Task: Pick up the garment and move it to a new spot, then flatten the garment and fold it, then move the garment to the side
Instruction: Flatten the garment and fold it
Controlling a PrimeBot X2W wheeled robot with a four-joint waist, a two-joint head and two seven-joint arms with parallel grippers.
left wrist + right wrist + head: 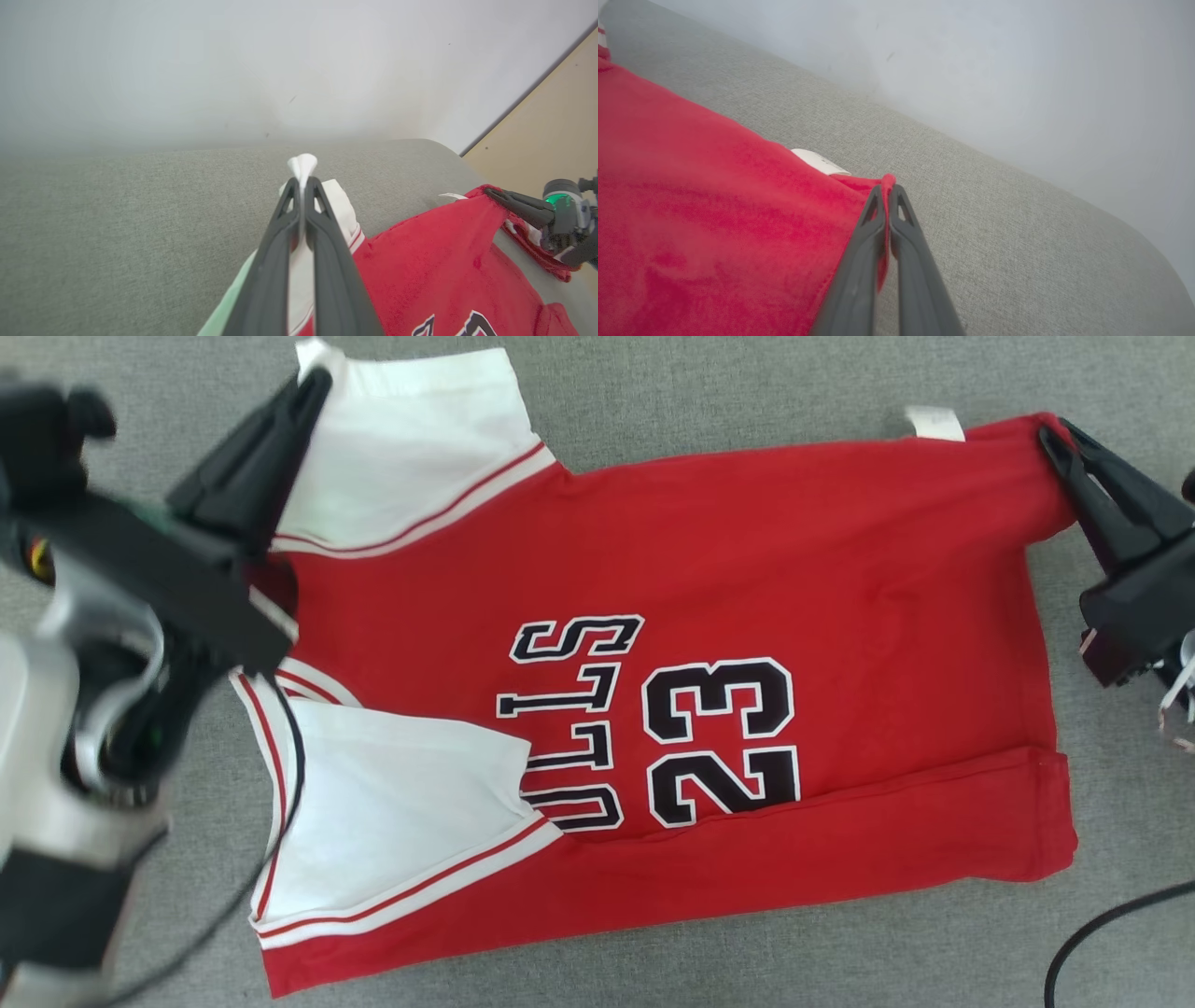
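**Fold step, far edge gripped.** The jersey [709, 551] lies on the grey cushion [653, 392] with its far edge held up, collar toward 9 o'clock, hem toward 3. The left gripper [313, 383], at 11 o'clock, clamps the tip of the far white sleeve [411, 448]. The right gripper [1055, 429], at 2 o'clock, clamps the far hem corner. The near edge, at 6 o'clock, appears already turned over. Likely next move: carry both corners together evenly toward 6 o'clock, so the fold lands straight. Legible: number "23" [719, 742] and letters "ULLS", the first letter covered. The tag [934, 423] at 1 o'clock is unreadable.
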